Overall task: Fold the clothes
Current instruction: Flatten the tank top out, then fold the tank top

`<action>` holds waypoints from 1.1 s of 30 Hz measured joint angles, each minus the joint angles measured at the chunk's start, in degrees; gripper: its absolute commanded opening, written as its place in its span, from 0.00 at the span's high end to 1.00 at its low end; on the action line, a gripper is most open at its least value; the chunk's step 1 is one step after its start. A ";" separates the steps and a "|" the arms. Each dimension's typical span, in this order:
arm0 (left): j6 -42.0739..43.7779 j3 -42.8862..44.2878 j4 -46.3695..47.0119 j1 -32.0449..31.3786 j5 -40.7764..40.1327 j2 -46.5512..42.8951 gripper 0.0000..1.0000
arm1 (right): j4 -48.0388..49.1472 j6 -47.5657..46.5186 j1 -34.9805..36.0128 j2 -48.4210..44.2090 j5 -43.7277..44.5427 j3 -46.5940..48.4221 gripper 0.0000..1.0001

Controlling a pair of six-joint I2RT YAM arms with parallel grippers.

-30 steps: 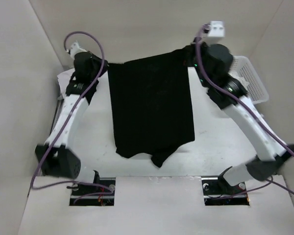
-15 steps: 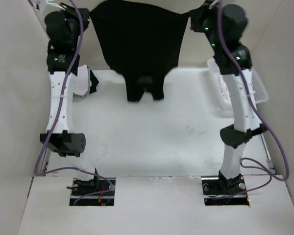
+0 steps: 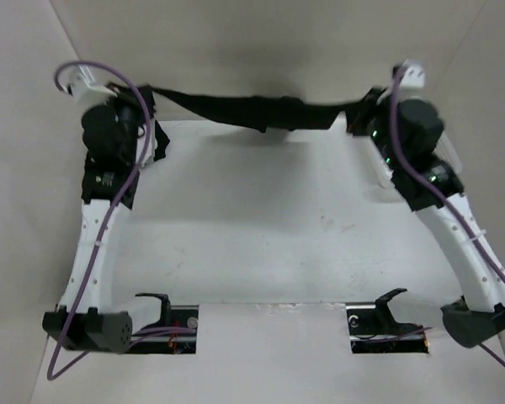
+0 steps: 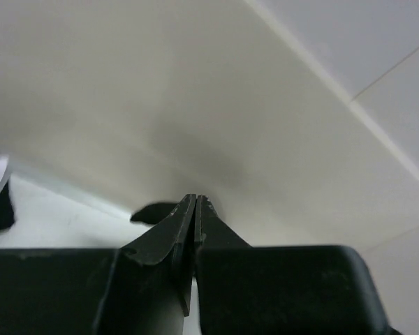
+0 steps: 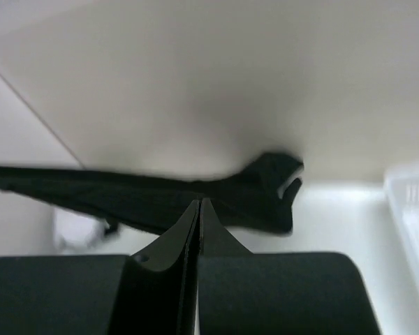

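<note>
Back came both arms. Half a second earlier we had the black top hanging as a broad sheet from raised arms. At this moment the black top [image 3: 252, 110] was drawn into a narrow, taut band above the far edge of the surface [image 3: 261, 227].

From the top view, the left gripper [image 3: 149, 94] pinched one end and the right gripper [image 3: 360, 114] the other, well apart. We judged that spread deliberate: tension takes out the sag, so the garment can be laid flat before any fold. The band hung well above the surface.

On the left wrist view, the jaws were pressed tight together, with only a sliver of black fabric showing past the tips. The grip was thin, on an edge.

On the right wrist view, the jaws were likewise clamped. The top ran off to the left as a dark strip and bunched just right of the tips. The basket [image 5: 413, 209] sat at the far right, clear of the cloth.
</note>
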 measured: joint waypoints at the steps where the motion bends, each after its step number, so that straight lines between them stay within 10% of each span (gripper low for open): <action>1: 0.17 -6.32 0.72 -1.01 -0.94 -3.15 1.00 | 0.61 0.85 0.61 -2.89 0.81 -8.02 1.00; 11: 0.37 -50.60 -18.69 -18.86 -11.61 -49.51 1.00 | -9.16 25.81 31.85 -37.77 11.19 -66.66 1.00; 16: -6.10 -46.95 -38.62 -21.51 -14.47 -67.30 1.00 | -22.77 48.54 57.99 -48.68 14.29 -72.46 1.00; 22: -7.98 -40.54 -48.76 -16.83 -13.92 -66.82 0.99 | -36.00 70.36 85.44 -42.47 23.96 -63.39 1.00; 27: -6.95 -41.22 -43.80 -12.00 -11.13 -58.84 0.99 | -39.91 72.48 77.79 -35.28 29.09 -56.61 1.00; 33: -7.10 -46.31 -26.58 -7.28 -10.49 -39.04 0.99 | -27.15 47.45 39.23 -37.40 23.93 -56.94 1.00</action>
